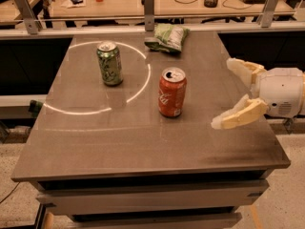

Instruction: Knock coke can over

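coke can [172,92]: upright near desk [143,144] centre, not yet toppled | gripper [224,93]: off to its right, apart, at can height, jaws spread wide, empty, likely set for a sideways sweep | count: one coke can, one green can [109,63], one green bag [167,37]

Table [119,142] bears coke can [172,93], green can [110,64], bag [167,37]; pincer [223,93] above edge.
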`<state>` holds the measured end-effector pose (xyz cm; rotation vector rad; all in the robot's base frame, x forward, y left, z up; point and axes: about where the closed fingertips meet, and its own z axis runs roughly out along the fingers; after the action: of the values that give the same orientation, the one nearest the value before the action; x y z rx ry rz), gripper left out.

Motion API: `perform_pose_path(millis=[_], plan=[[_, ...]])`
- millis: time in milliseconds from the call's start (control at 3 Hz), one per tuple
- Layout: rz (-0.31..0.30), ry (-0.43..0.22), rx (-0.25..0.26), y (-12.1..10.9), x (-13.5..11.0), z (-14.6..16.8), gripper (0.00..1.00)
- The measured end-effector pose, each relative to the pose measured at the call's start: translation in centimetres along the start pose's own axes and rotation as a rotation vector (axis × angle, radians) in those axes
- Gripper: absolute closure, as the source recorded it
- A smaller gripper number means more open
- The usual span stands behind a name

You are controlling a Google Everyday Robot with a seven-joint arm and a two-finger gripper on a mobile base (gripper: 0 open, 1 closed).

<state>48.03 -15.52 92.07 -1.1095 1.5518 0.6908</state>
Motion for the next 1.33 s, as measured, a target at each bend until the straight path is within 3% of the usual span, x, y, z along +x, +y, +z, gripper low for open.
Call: perform_pose_path(millis=[1333], plan=[[0.006,-0.142,-0.221,0.1,0.4,9.8,0.00]])
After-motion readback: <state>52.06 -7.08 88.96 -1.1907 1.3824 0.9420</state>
